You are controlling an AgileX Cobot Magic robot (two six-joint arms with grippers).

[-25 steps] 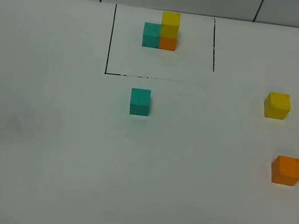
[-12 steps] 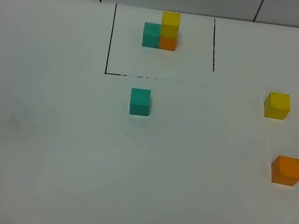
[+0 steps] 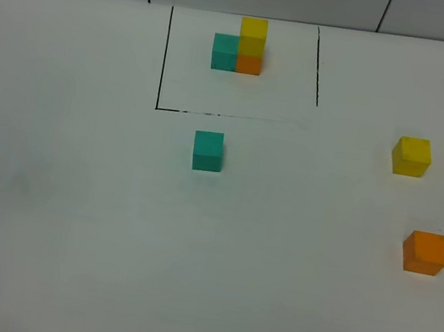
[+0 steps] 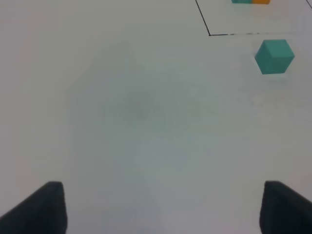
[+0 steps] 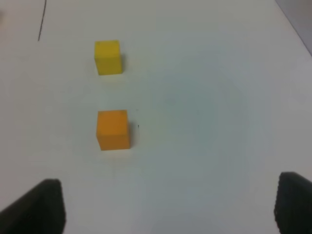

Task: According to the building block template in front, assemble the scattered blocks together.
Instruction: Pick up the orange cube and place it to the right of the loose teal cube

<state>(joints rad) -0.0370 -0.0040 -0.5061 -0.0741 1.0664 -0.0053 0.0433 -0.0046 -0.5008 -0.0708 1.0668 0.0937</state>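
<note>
- Three scattered blocks lie apart on the white surface: teal block, yellow block, orange block. None touches another.
- Building block template: L-shaped trio at the far side, inside black drawn lines. Teal sits beside orange; yellow appears stacked on orange.
- Left end effector: fingers spread wide, nothing betw. them. Not seen in the exterior high view.
- Right end effector: fingers likewise wide, empty. Also outside the exterior high view.
- Key relation, left arm: teal block lies well ahead of the end effector and off its centre line, just outside the near line of the outline. It sits nearly square to the wrist camera, so little or no wrist rotation is prob. needed.
- Key relation, right arm: orange block is nearer, yellow block beyond it on approx. the same line; both sit off the centre line.
- Cubes have no long axis; either pair of faces should serve.
- Judgement: left arm suits teal; right arm suits orange and yellow.
- Obstructions: bare surface betw. each end effector and its block. Reaching yellow low could clip orange.
</note>
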